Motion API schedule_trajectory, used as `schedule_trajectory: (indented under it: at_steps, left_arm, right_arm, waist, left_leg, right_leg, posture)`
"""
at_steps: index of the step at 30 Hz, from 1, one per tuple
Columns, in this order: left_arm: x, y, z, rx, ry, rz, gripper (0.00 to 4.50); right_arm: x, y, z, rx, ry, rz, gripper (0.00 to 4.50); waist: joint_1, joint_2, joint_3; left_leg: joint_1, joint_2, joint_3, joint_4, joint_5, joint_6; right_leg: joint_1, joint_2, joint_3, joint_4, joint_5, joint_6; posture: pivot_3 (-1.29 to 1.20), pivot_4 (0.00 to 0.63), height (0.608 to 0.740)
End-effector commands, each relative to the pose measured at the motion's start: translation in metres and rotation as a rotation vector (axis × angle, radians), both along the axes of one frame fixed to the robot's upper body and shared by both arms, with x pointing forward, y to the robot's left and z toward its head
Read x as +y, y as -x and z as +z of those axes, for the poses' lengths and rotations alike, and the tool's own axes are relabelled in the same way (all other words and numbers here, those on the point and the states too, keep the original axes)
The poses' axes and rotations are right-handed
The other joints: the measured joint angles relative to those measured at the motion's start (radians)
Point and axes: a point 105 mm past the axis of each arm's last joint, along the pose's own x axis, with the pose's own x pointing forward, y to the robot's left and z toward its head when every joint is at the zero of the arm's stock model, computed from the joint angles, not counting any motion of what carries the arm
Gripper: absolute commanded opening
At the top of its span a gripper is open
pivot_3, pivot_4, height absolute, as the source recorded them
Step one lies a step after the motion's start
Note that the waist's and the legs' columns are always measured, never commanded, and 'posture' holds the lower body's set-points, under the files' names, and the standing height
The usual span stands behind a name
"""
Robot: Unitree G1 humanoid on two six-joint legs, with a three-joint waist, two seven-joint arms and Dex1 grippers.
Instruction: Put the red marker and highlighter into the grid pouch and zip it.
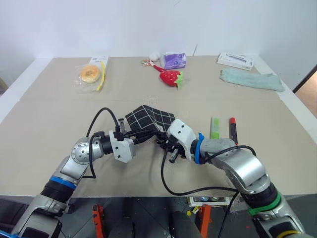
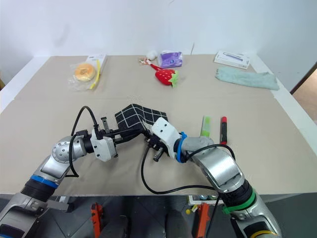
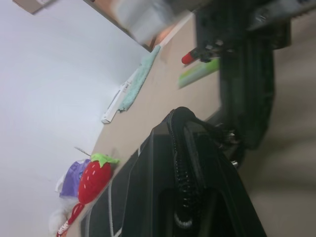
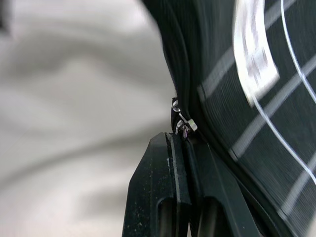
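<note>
The grid pouch (image 1: 148, 118), black with white lines, hangs lifted a little above the table between both grippers. My left gripper (image 1: 149, 133) is shut on its near edge from the left. My right gripper (image 4: 181, 140) is shut on the zip pull at the pouch's corner, just beside the white label (image 4: 252, 49). The zip line (image 3: 180, 163) runs along the pouch's top edge. Just beyond the right arm, the light-green highlighter (image 1: 215, 127) and the red marker (image 1: 232, 130) lie side by side on the table, apart from both grippers.
At the back of the table are a bagged donut (image 1: 90, 73), a strawberry toy (image 1: 170, 78), a purple packet (image 1: 173, 60), a teal cloth (image 1: 250, 79) and a white box (image 1: 236, 60). The table's front edge (image 1: 148, 194) runs just below the arms.
</note>
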Motion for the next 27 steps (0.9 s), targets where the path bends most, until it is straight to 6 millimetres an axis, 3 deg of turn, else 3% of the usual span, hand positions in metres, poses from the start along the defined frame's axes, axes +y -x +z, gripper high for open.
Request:
schedule_trajectory:
  at_steps: [1,10,19,27]
  left_arm:
    - [0.003,0.004,-0.005,-0.005,-0.033,-0.005,0.00]
    - [0.007,0.001,-0.012,0.006,-0.056,0.009,0.00]
    - [0.004,-0.002,-0.018,0.014,-0.081,0.006,0.00]
    - [0.004,-0.004,-0.012,0.003,-0.060,0.011,0.00]
  right_arm:
    - [0.001,0.000,0.025,-0.084,-0.043,0.010,0.01]
    - [0.005,0.005,0.036,-0.087,-0.122,0.046,0.01]
    - [0.024,0.022,0.042,-0.119,-0.119,0.171,0.01]
    - [0.010,0.015,0.032,-0.120,-0.070,0.135,0.01]
  waist:
    - [0.000,0.000,0.000]
    - [0.000,0.000,0.000]
    - [0.000,0.000,0.000]
    - [0.001,0.000,0.000]
  left_leg:
    - [0.000,0.000,0.000,0.000,0.000,0.000]
    - [0.000,0.000,0.000,-0.001,0.000,0.000]
    - [0.000,0.000,0.000,-0.001,0.000,0.000]
    - [0.000,0.000,0.000,-0.001,0.000,0.000]
  right_leg:
    - [0.000,0.000,0.000,0.000,0.000,0.000]
    - [0.000,0.000,0.000,0.000,0.000,0.000]
    - [-0.001,0.000,0.000,0.000,0.000,0.000]
    - [-0.001,0.000,0.000,0.000,0.000,0.000]
  posture:
    - [0.00,0.150,0.740]
    - [0.00,0.150,0.740]
    - [0.00,0.150,0.740]
    - [0.00,0.150,0.740]
